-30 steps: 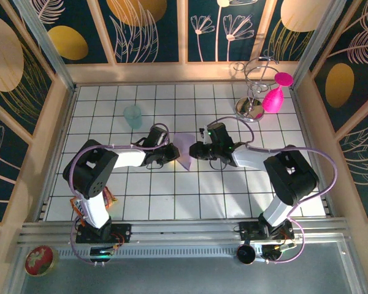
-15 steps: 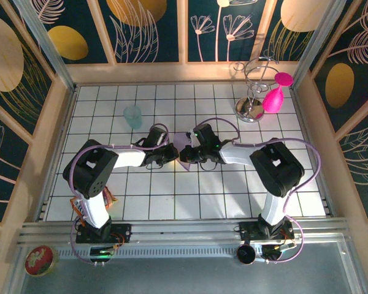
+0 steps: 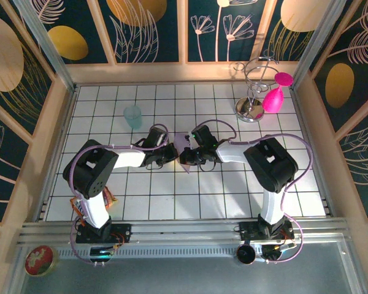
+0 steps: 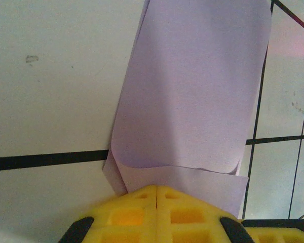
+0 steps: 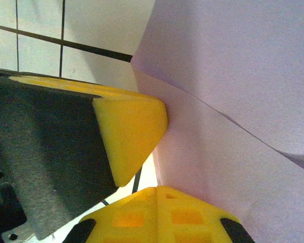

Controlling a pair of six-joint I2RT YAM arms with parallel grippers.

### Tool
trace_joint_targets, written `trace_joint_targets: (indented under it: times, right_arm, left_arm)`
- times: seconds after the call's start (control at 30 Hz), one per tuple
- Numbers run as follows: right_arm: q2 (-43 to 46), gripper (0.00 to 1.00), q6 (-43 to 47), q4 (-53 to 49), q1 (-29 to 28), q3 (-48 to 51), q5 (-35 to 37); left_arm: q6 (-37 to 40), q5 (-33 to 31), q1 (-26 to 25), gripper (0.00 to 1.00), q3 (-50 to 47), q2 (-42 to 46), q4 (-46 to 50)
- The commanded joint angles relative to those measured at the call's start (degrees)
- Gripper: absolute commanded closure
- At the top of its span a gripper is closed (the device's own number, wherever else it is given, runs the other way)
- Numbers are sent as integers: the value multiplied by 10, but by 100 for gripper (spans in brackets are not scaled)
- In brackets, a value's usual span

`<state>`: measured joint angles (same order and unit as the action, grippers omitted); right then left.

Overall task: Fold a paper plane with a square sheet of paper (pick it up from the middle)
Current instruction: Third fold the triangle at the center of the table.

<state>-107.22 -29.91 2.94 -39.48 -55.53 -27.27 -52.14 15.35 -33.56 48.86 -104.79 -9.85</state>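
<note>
The square sheet of paper (image 3: pixel 183 143) is pale lilac and lies partly folded on the tiled table, one flap curling up over another layer (image 4: pixel 192 101). My left gripper (image 3: pixel 172 153) is shut, its yellow tips (image 4: pixel 157 188) resting on the sheet's near edge. My right gripper (image 3: pixel 185 156) is also shut (image 5: pixel 157 190) and sits at the same edge of the paper (image 5: pixel 233 101). One of the left gripper's yellow fingers (image 5: pixel 131 131) stands right beside it. The two grippers nearly touch. No paper plane shape shows.
A translucent teal cup (image 3: pixel 133 116) stands at the back left. A wire stand (image 3: pixel 251 92) with a pink bulb (image 3: pixel 272 99) is at the back right. A red round tin (image 3: pixel 39 260) lies off the table at the near left.
My right gripper has slid left across the sheet until it meets the left gripper, and the visible paper has shrunk to a narrower folded shape. The left arm has held still.
</note>
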Motion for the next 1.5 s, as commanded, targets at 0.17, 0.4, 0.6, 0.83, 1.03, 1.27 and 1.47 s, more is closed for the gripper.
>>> trace_joint_targets:
  times: [0.17,0.4,0.6,0.83,1.03,1.27,1.47]
  right_arm:
    - [-17,99,31,-29,-4,-23,18]
    - [-28,99,39,-38,-3,-21,32]
    - [-33,100,44,-47,-2,-15,50]
    - [-34,100,44,-47,-1,-11,48]
    - [-27,100,42,-39,3,-5,40]
    - [-31,100,35,-29,4,-2,28]
    - [-28,100,41,-32,5,-1,27]
  left_arm:
    - [-3,-18,-2,96,-14,-23,39]
    - [-2,-24,-2,97,-14,-23,47]
    - [0,-26,-2,97,-14,-22,49]
    - [5,0,-2,96,-3,24,28]
    - [9,42,-3,98,10,45,8]
    - [12,29,-9,100,11,13,23]
    - [8,12,-9,100,11,-14,36]
